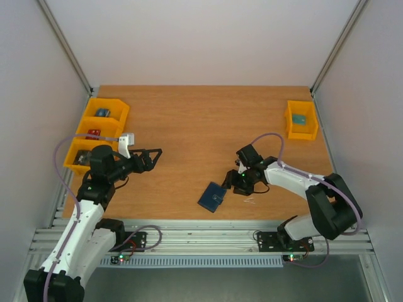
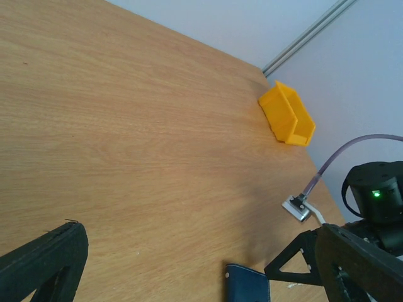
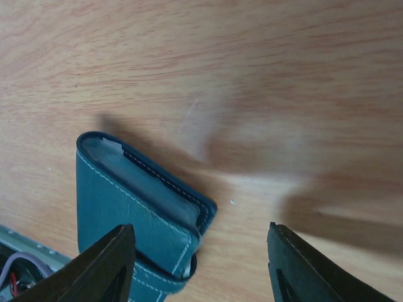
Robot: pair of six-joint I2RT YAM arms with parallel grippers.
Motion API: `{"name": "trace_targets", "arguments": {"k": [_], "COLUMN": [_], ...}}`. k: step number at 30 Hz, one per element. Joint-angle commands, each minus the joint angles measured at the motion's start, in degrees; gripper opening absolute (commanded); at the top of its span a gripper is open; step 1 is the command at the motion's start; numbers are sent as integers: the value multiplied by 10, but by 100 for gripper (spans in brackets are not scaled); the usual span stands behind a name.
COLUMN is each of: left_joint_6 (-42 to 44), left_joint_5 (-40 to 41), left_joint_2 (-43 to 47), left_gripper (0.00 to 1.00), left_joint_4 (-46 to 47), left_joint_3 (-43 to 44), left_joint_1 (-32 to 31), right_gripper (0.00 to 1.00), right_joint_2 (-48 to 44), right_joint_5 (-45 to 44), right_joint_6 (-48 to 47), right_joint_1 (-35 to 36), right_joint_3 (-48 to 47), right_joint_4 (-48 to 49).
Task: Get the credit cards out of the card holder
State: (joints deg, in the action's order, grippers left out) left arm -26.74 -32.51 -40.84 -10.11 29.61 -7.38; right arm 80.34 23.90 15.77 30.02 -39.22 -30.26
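The card holder [image 1: 213, 197] lies folded shut and flat on the tabletop [image 1: 189, 126], close to the near edge and a little right of its middle, turned at a slant to that edge. In the right wrist view the card holder [image 3: 135, 214] is dark blue-teal leather with pale stitching along its borders. A pale strip [image 3: 154, 182] shows between the two covers along the open side, but whether that is a card or the lining cannot be told. No card lies loose on the tabletop.

The right tool [image 1: 234, 179] hangs just beside the card holder, on its right and slightly farther from the near edge. Seen from its own camera, the right tool [image 3: 199, 229] is spread wide, gripping nothing. One finger [image 3: 104, 264] overlaps a corner of the card holder in that view, and the other sits over bare wood to the side. Whether the first finger touches the leather cannot be told.

The left tool [image 1: 148, 157] is well apart, over the left part of the tabletop, pointing toward the right. It too is spread wide and empty, with bare wood between its fingers, and the card holder [image 2: 247, 284] peeks in at the bottom of the left wrist view.

Three yellow bins [image 1: 101, 129] stand in a row along the left edge toward the far left corner. A single yellow bin [image 1: 301, 119] stands near the far right corner.
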Motion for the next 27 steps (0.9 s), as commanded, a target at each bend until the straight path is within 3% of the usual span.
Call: {"name": "trace_targets", "arguments": {"k": [1, 10, 15, 16, 27], "left_joint_6": [-6, 13, 20, 23, 130], "left_joint_5": [7, 2, -15, -25, -156], "left_joint_2": [5, 4, 2, 1, -21], "left_gripper": [99, 99, 99, 99, 99], "left_joint_4": [4, 8, 17, 20, 17], "left_joint_3": [-6, -9, -14, -13, 4], "left_joint_1": [-2, -2, -2, -2, -35], "right_gripper": [55, 38, 5, 2, 1], "right_joint_2": [41, 85, 109, 107, 9], "right_joint_5": [52, 107, 132, 138, 161], "right_joint_6": [17, -2, -18, -21, -183], "right_joint_1": [4, 4, 4, 4, 4], "right_joint_3": [-6, -20, -42, -47, -214], "right_joint_4": [60, 50, 42, 41, -136]}}
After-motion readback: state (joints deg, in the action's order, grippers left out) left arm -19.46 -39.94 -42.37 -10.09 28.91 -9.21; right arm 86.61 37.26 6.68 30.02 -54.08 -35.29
